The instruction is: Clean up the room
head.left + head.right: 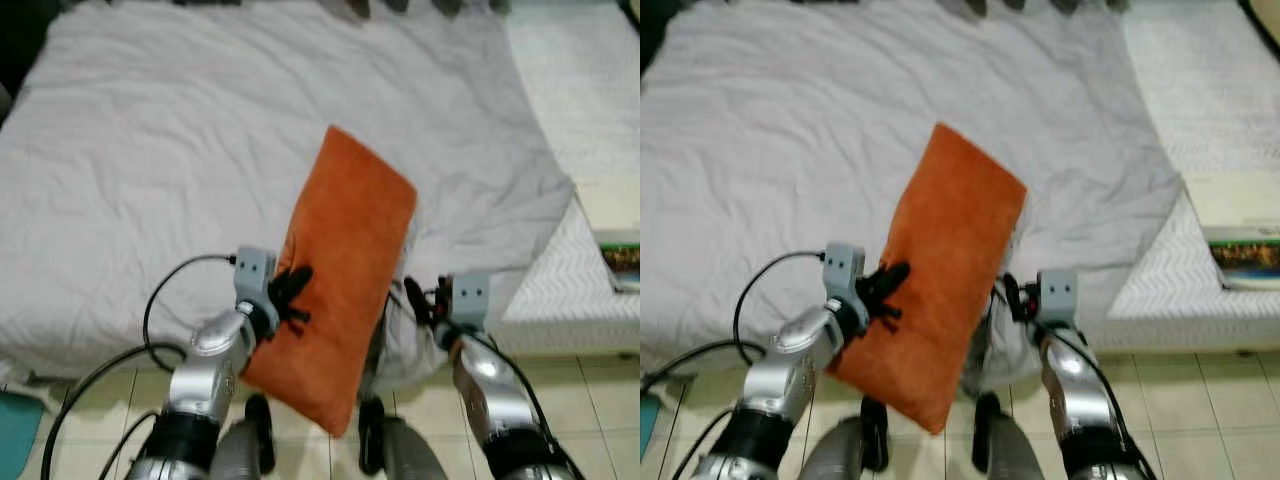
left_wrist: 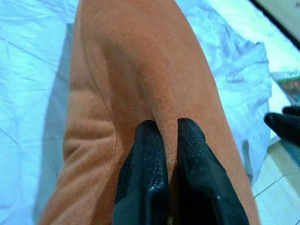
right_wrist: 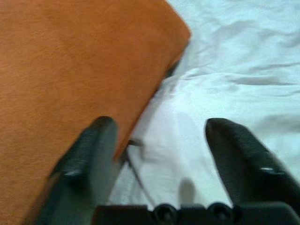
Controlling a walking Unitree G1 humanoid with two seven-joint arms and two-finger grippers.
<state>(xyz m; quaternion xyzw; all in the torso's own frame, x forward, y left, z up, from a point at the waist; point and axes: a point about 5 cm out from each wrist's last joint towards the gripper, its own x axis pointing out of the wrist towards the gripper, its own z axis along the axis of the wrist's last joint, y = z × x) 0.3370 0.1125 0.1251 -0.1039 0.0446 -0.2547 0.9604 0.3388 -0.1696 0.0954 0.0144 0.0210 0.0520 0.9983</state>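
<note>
Left wrist view: left hand [image 2: 168, 154] pinches orange pillow [image 2: 140, 84] over bed [image 1: 150, 150]

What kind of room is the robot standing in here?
Most likely a bedroom: a bed under a rumpled white sheet, an orange pillow pinched in the left gripper, and a bare mattress alongside, on a tiled floor.

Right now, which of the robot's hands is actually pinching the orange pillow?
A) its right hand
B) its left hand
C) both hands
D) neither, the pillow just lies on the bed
B: the left hand is shut on a fold of the orange pillow, while the right hand is open beside the pillow's edge, over the white bedsheet.
</note>
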